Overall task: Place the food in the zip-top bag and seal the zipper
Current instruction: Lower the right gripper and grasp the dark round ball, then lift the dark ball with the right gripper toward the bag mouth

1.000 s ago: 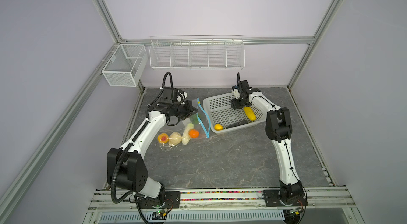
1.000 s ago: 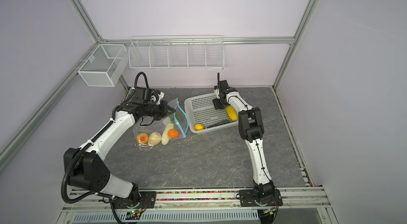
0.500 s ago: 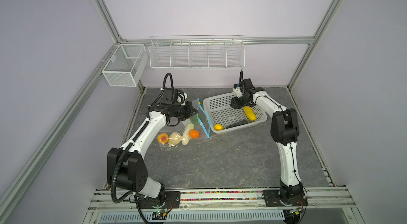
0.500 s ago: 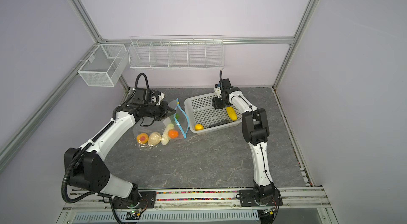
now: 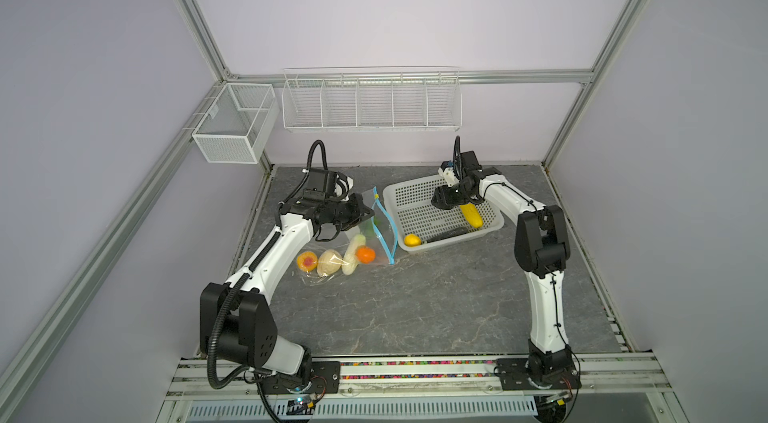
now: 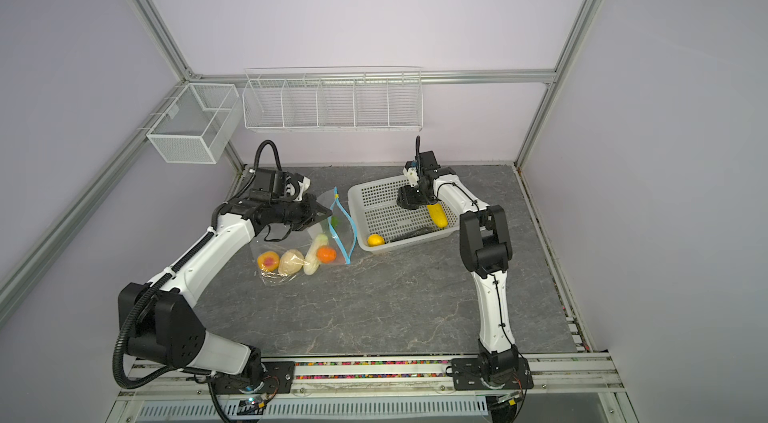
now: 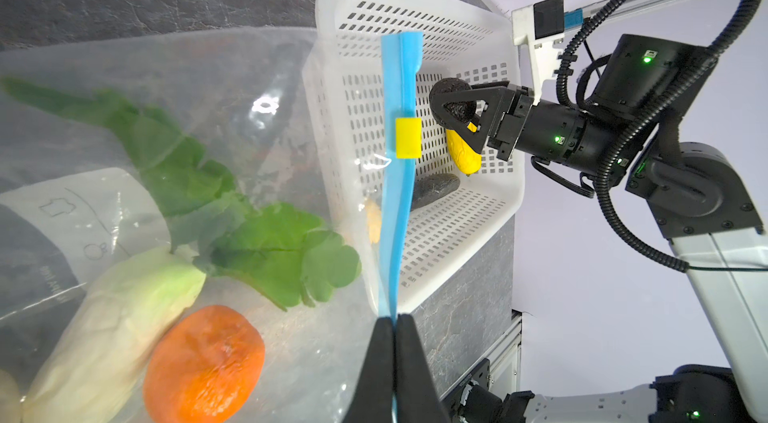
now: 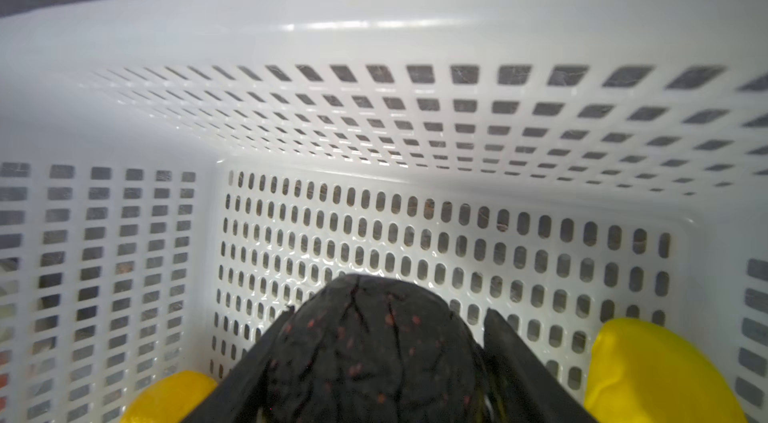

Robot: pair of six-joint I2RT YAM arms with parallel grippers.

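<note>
The table (image 5: 415,308) is a dark grey slab veined like stone, closed in by pale lilac walls (image 5: 374,5) and aluminium frame posts (image 5: 189,13). A white wire rack (image 5: 372,98) hangs on the back wall, above and well behind both tools. A white mesh box (image 5: 235,123) is hooked to the frame behind the left tool (image 5: 370,213).

The left tool is pinched closed on the zipper (image 7: 399,80), whose light-blue strip runs straight out from its jaws to a yellow slider (image 7: 408,137) farther along. The zip-top bag (image 7: 249,67) lies on the table beside and under this tool, holding an orange piece (image 5: 365,254), cream pieces (image 5: 329,262) and a green leaf (image 7: 270,250).

The right tool (image 5: 440,202) hangs over the floor of the white basket (image 5: 399,192), its fingers (image 8: 528,375) clamped around a dark round piece (image 8: 374,350). A yellow corn piece (image 5: 471,214) lies just beside it. A yellow round piece (image 5: 412,240) and a long dark piece (image 5: 446,234) lie farther from it, by the basket's near wall. The basket stands on the table just beside the bag's zipper edge.
</note>
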